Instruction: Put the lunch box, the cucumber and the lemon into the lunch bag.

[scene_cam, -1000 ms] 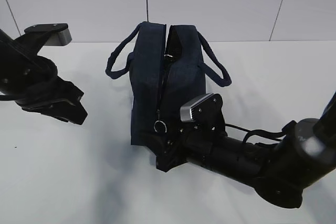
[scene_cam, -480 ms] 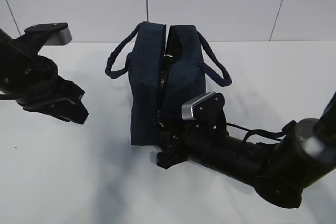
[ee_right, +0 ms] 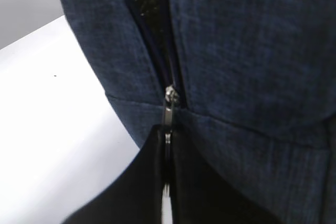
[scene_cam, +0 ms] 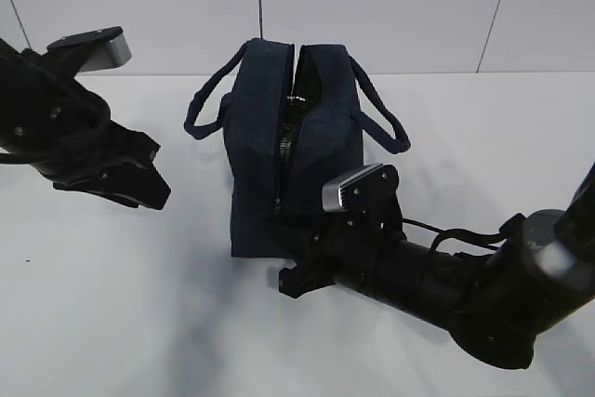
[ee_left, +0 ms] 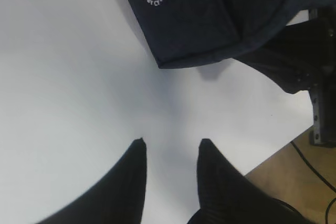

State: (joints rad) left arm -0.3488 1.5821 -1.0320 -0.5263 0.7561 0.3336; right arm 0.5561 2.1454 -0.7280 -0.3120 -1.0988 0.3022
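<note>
**Robot Working Zipper on Lunch Bag**

The bag [scene_cam: 296, 141] is standing mid-table, its zipper parted along the top. The right gripper [ee_right: 167, 140] is pinching the zipper pull [ee_right: 169, 109] at the bag's near end. The left gripper [ee_left: 170, 148] is hovering spread over bare table [ee_left: 63, 77] beside the bag. With nothing bracing the bag, a hard tug could drag or tip it, or the pull could slip free.

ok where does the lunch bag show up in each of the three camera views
Exterior view: the lunch bag stands at centre, zipper facing the camera.
Left wrist view: its logo corner fills the top, above the left gripper.
Right wrist view: it fills the frame; the right gripper pinches the zipper pull.
Shared landmark: the white table.
</note>
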